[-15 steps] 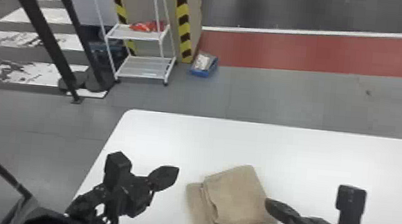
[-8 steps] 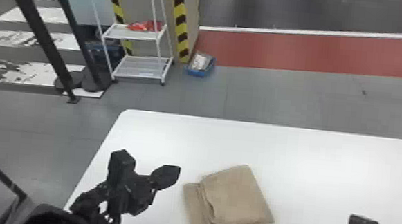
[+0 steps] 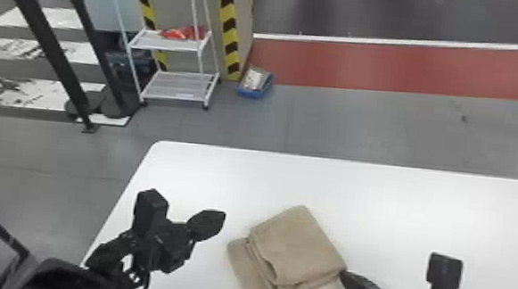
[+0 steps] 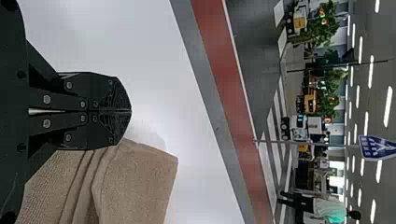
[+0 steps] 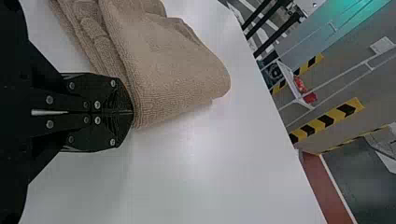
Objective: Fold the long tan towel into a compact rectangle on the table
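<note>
In the head view, the folded tan terry towel (image 3: 296, 248) lies on the flat white desk (image 3: 436, 206); the black left tool (image 3: 222, 217), at its ten o'clock, and black right tool (image 3: 343, 274), at four, each have fingers closed.

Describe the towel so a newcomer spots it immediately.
On the white table, between the left gripper and the right gripper, lies the towel. It is tan, soft and folded in stacked layers, unlike the hard black grippers beside it.
</note>
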`<action>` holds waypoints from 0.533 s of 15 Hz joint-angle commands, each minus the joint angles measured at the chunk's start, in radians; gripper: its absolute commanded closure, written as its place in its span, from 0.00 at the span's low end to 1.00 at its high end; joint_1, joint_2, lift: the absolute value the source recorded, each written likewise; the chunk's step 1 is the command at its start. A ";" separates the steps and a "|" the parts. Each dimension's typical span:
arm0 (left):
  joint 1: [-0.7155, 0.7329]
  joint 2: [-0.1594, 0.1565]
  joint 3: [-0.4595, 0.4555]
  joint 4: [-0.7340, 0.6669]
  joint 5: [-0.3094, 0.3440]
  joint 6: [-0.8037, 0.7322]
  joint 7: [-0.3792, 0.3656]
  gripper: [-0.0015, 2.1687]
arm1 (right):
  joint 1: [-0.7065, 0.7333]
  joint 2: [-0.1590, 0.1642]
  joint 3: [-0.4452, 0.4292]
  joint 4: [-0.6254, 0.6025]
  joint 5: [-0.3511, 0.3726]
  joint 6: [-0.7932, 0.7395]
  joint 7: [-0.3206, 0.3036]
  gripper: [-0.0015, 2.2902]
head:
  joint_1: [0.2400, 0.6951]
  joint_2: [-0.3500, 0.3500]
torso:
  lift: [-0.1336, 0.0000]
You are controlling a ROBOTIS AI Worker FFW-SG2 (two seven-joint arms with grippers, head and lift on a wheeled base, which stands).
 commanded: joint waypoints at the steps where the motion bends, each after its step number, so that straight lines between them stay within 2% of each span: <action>1: -0.003 0.000 0.000 0.005 0.005 -0.006 -0.002 0.87 | -0.066 0.001 0.023 0.088 -0.008 -0.068 -0.002 0.77 | 1.00 0.73 | 1.00; 5: -0.015 0.003 0.002 0.020 0.022 -0.015 -0.006 0.87 | -0.241 0.001 0.047 0.249 -0.006 -0.105 -0.028 0.77 | 1.00 0.74 | 1.00; 8: -0.049 0.022 -0.019 0.042 0.042 -0.018 -0.014 0.87 | -0.298 0.001 0.029 0.306 -0.013 -0.136 -0.034 0.77 | 1.00 0.72 | 1.00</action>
